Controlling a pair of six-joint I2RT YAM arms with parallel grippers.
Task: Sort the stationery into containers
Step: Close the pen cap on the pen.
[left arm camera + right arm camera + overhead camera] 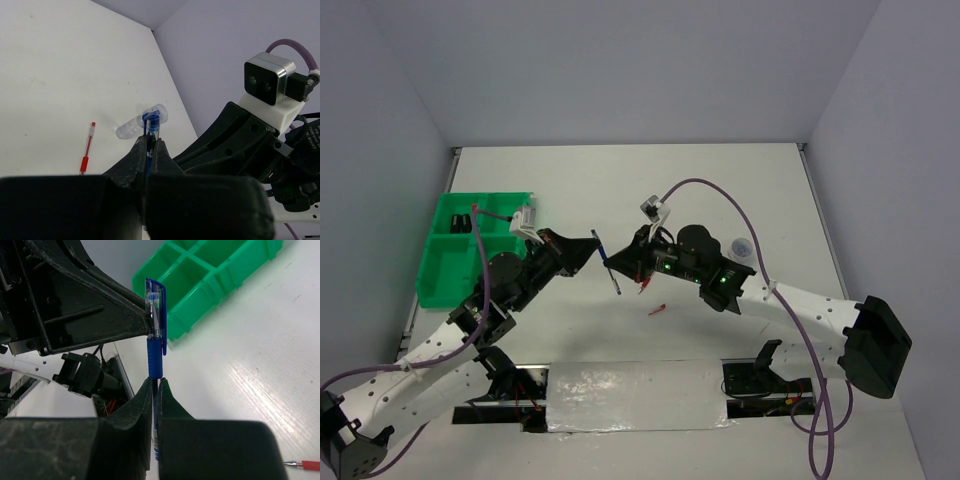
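Observation:
A thin blue pen (605,262) with a clear cap hangs in the air above the table's middle, held from both sides. My left gripper (591,247) is shut on its upper, capped part; in the left wrist view the pen (151,125) sticks out past the left gripper (150,142). My right gripper (620,263) is shut on the barrel; the pen (155,347) rises from the right gripper (155,383). The green four-compartment tray (448,262) stands at the far left, also in the right wrist view (210,282). A red pen (657,310) lies on the table.
A small clear bottle (742,247) lies on the table just behind the right arm, and shows behind the pen in the left wrist view (129,130). The red pen (87,152) lies near it. Purple cables loop over both arms.

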